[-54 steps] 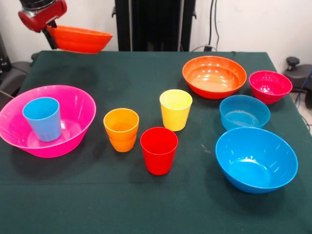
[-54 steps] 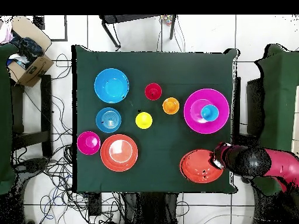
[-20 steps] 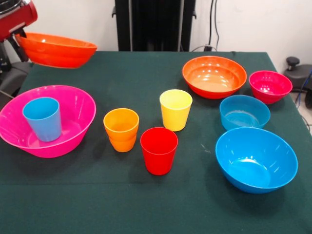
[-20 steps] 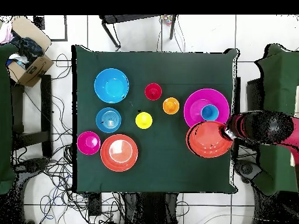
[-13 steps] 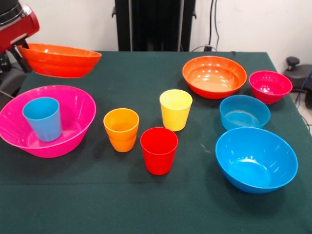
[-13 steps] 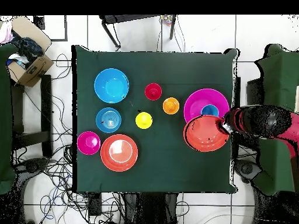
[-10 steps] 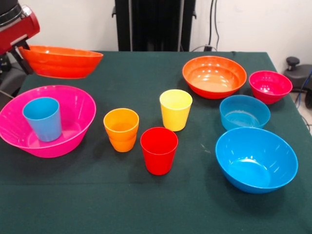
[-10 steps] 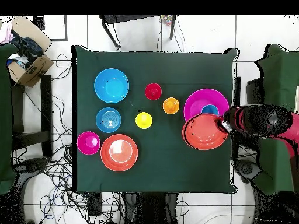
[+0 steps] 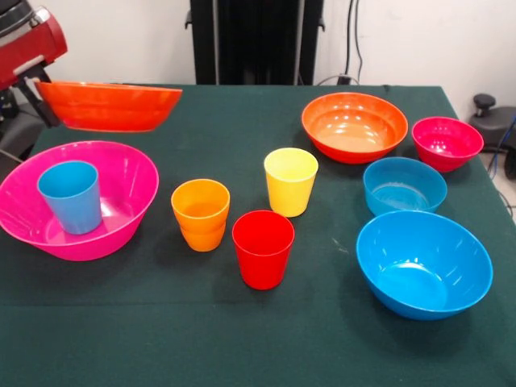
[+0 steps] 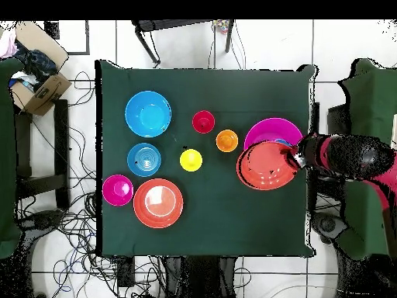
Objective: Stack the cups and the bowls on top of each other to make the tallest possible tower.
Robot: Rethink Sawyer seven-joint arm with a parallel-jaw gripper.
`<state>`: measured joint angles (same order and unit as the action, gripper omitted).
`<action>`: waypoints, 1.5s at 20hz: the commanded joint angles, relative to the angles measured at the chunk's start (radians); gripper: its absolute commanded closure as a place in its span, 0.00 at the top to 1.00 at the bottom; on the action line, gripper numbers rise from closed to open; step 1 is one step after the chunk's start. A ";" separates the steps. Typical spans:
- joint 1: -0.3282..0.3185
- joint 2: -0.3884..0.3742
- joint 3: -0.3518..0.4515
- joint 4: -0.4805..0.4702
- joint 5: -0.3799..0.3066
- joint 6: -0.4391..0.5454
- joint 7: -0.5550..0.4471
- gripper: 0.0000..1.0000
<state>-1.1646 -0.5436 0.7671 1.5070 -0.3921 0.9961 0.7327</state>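
Held aloft by the rim near one table edge: orange-red bowl (image 9: 107, 106), level, partly above pink bowl (image 9: 76, 198) with light blue cup (image 9: 72, 196) upright inside. Mid-table, upright and apart: orange cup (image 9: 201, 214), yellow cup (image 9: 290, 181), red cup (image 9: 263, 248). Toward the opposite edge: second orange-red bowl (image 9: 355, 126), magenta bowl (image 9: 447, 143), small blue bowl (image 9: 404, 185), large blue bowl (image 9: 424, 264).

The dark green table (image 10: 217, 225) fills the middle of what I look down on, standing on a pale tiled floor (image 10: 77, 39). An open cardboard box (image 10: 35, 81) sits off one corner, and tangled cables (image 10: 70, 225) trail beside the table. A black pillar (image 9: 256, 40) rises behind its far edge.
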 commanded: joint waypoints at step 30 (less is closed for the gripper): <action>0.102 -0.150 -0.301 0.267 0.119 -0.377 0.673 0.00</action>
<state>-1.1176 -0.6940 0.5452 1.7308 -0.3156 0.6470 1.1776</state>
